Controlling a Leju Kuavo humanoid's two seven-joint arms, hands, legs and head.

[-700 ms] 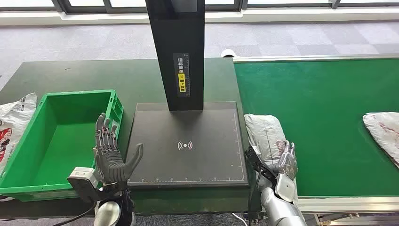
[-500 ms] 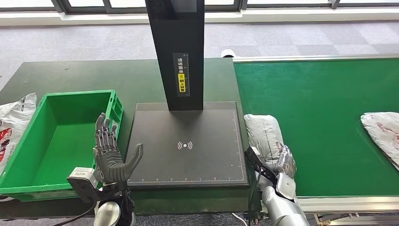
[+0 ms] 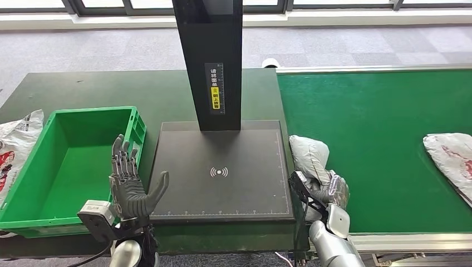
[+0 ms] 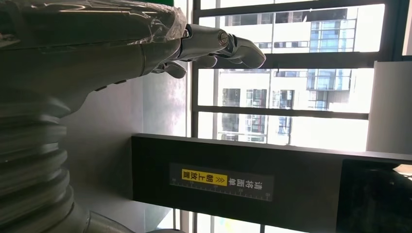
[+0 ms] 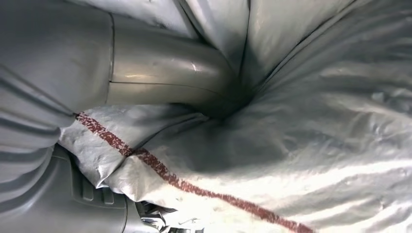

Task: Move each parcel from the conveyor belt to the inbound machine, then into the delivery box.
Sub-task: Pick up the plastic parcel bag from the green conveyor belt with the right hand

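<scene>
At belt edge: I read the right robot hand clamping the grey parcel (for the scanner pad).
Left robot hand: spread, holding nothing, waiting beside the green box.

You face a dark green table on the left and a green conveyor belt on the right, the two butting edge to edge. On the table, L to R: a white printed bag at the far left edge, partly out of frame; a green delivery box just beside it; then the black inbound machine, a flat pad w/ a scan mark and an upright post at its rear. On the belt: a grey parcel at the near-left corner, near the pad's side; a second parcel well apart, at the right edge.
</scene>
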